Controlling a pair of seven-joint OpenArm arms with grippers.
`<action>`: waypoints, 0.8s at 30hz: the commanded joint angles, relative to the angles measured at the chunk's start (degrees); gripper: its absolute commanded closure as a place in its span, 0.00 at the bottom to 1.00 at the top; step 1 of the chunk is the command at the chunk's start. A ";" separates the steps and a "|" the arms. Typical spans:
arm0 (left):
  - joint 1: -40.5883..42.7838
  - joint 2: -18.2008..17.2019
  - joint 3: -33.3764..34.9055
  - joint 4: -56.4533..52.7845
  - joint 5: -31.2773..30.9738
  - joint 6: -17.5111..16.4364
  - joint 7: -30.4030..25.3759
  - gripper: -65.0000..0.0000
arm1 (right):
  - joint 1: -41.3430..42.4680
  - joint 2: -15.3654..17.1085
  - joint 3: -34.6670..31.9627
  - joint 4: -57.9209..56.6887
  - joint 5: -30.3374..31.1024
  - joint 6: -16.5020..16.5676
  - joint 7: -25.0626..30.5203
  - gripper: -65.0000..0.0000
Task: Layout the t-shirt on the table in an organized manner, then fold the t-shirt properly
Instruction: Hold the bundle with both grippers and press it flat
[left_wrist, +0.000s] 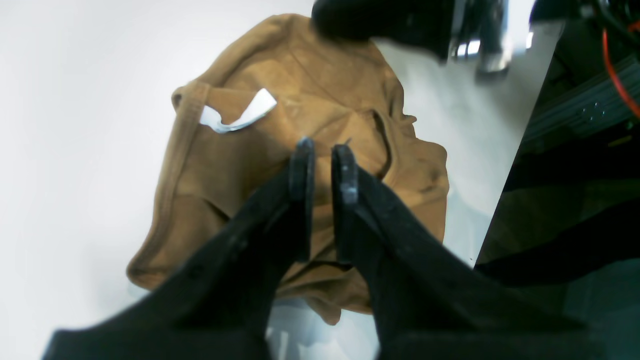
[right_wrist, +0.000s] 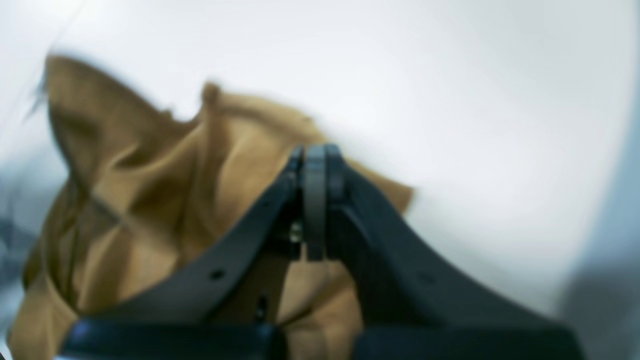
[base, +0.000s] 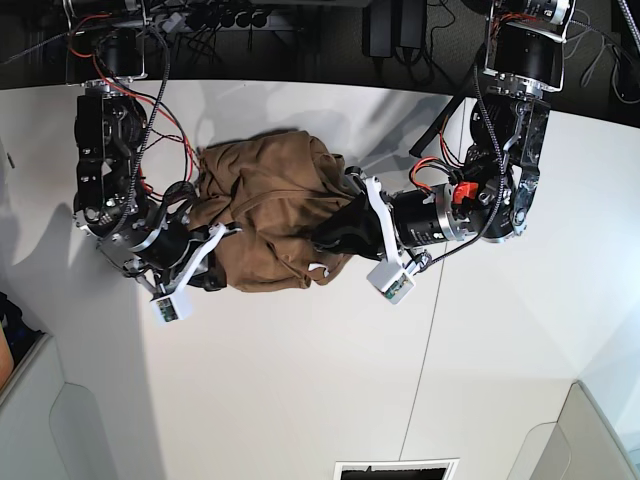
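On table (base: 300, 400), far half: t-shirt (base: 265, 215) lies as crumpled heap between both arms, not spread. White tag (left_wrist: 239, 118) at neck faces up. Left gripper (left_wrist: 325, 167) over heap, jaws slightly parted; pinching cloth or not, cannot tell. Right gripper (right_wrist: 315, 160) jaws fully closed at heap edge; blurred, cloth between them not visible. Layout barely begun; flattening, sleeves, all folds left.
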 joint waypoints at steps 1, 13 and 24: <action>-0.94 -0.15 -0.11 0.85 -0.90 -0.52 -1.05 0.89 | 1.20 0.42 0.85 0.90 1.46 0.07 1.01 1.00; -0.94 -0.13 -0.11 -2.80 -0.13 -0.52 -1.05 0.89 | 1.42 -3.37 0.26 -4.90 0.02 1.99 1.97 0.43; -0.74 -0.15 -0.11 -2.80 -0.11 -0.52 -1.03 0.89 | 1.46 -3.34 0.20 -4.68 1.29 3.65 1.03 1.00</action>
